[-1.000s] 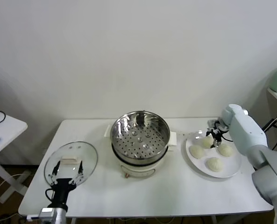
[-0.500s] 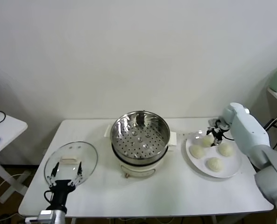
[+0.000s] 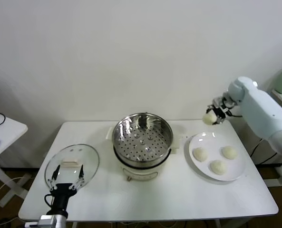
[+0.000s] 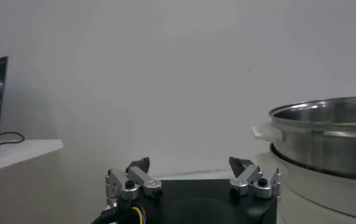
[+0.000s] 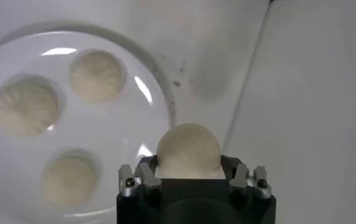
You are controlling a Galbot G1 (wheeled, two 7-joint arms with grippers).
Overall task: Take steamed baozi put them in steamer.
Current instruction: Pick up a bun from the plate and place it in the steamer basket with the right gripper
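Note:
My right gripper [image 3: 212, 115] grips one cream-white baozi [image 3: 209, 118] and holds it in the air above the far left rim of the white plate [image 3: 236, 175]. In the right wrist view the held baozi [image 5: 188, 151] fills the space between the fingers. Three more baozi [image 3: 200, 154] [image 3: 229, 152] [image 3: 218, 166] lie on the plate, also seen in the right wrist view [image 5: 97, 75]. The steamer [image 3: 142, 137], a shiny steel pot with a perforated tray on a white base, stands at the table's middle, to the left of the held baozi. My left gripper [image 3: 65, 178] is open and empty at the front left.
A round glass lid [image 3: 72, 165] lies flat on the table left of the steamer, just behind my left gripper. The steamer's wall [image 4: 324, 137] shows close by in the left wrist view. A side table [image 3: 0, 132] stands at the far left.
My right gripper has risen from the plate with one baozi in it, moving up and slightly left. Three baozi stay on the plate. The left arm has not moved.

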